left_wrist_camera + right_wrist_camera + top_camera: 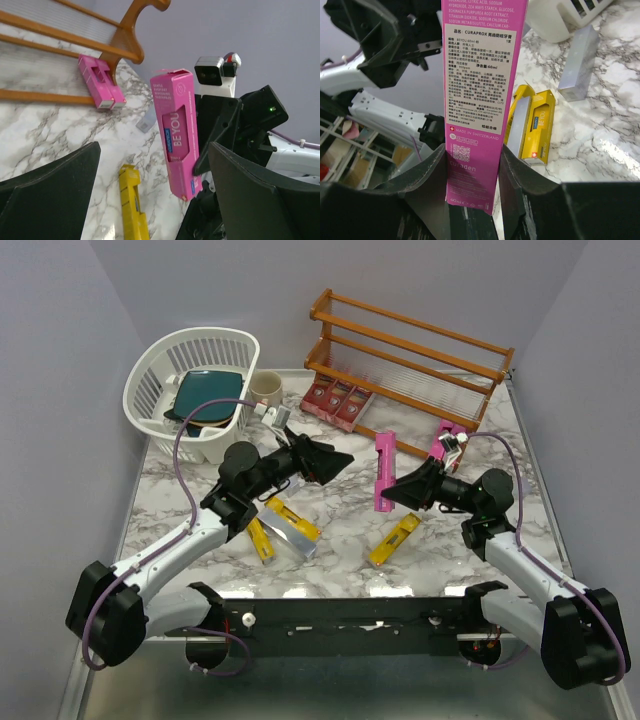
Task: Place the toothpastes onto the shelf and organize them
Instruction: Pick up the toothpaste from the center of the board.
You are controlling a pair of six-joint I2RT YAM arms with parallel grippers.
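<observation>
- Your right gripper (400, 488) is clamped on one end of a magenta-pink toothpaste carton (384, 470). The carton's glossy printed card runs straight out from between the black fingers (427, 185).
- Your left gripper (335, 456) faces that carton with its fingers spread wide and nothing between them. The right arm's wrist camera (215, 72) sits just behind the carton.
- Below and between the two grippers, on the marble-patterned table (340, 570), lie flat yellow cartons (395, 540) and a silver-grey carton (293, 537). One yellow carton touches the silver one.
- Beyond both grippers stands the shelf (410, 345), reddish-brown wood with slatted rails.
- Three red cartons (338, 403) sit at the shelf's left foot. You cannot tell whether they are on the lowest tier or on the table.
- Two pink cartons (100, 87) lie side by side against the shelf's right side frame.
- Behind the left gripper sit a white slotted plastic basket (160, 370) and a beige mug (265, 388), just beside each other.
</observation>
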